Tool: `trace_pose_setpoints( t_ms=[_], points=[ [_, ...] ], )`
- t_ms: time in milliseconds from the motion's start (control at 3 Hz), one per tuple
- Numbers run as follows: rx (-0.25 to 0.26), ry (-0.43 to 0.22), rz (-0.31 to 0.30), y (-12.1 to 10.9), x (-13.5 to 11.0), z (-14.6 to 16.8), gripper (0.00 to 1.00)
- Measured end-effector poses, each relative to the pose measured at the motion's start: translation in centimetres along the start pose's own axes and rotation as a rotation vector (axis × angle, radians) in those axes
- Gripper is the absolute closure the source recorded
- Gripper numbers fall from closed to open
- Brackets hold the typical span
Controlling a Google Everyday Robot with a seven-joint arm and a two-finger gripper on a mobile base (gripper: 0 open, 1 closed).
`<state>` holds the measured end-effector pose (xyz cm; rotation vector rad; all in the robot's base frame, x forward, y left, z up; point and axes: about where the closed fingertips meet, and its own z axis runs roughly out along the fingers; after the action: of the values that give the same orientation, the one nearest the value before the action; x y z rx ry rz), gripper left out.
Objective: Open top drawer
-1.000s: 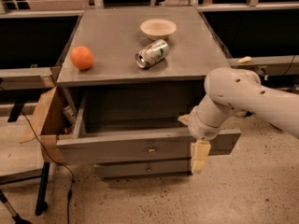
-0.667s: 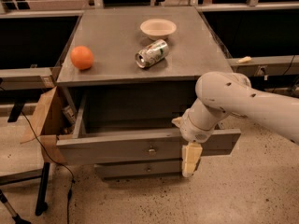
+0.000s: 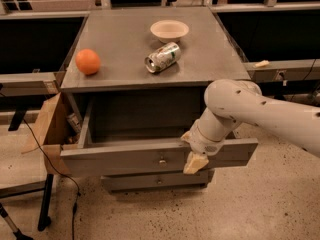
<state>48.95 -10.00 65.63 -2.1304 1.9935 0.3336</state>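
Speckled floor (image 3: 260, 209) below, top drawer (image 3: 120, 158) hangs open; gripper (image 3: 196, 161) before its front, grip I cannot tell; a bump could push it shut.

— What is getting covered around the top drawer (image 3: 125, 158)?

— The arm (image 3: 265, 111) is crossing its right half and running off the right edge, so the arm's far end is being cut off.

— And the gripper (image 3: 195, 162)?

— It is hanging in front of the drawer's front panel, right of the knob (image 3: 162, 160). The arm is hiding its upper part, and contact is proving impossible to judge.

— The drawer's inside?

— The front panel is blocking the floor, and shadow is swallowing the back.

— Anything else?

— The top drawer is overhanging the lower drawer front (image 3: 150, 180), hiding its upper edge. The can (image 3: 162, 57) label is blurring beyond reading. The cardboard box (image 3: 46, 126) is disappearing partly behind the cabinet side, and the black stand (image 3: 46, 199) is getting clipped at the bottom left corner.
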Motion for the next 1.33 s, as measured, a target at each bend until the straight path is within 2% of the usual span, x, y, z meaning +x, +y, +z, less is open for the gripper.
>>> trace_pose_setpoints(
  t_ms=[667, 1000, 1333],
  points=[
    [-0.007, 0.001, 0.007, 0.3, 0.3, -0.7, 1.0],
    [-0.015, 0.003, 0.015, 0.9, 0.7, -0.8, 1.0],
    [-0.027, -0.001, 0.018, 1.9, 0.9, -0.8, 0.82]
  ],
)
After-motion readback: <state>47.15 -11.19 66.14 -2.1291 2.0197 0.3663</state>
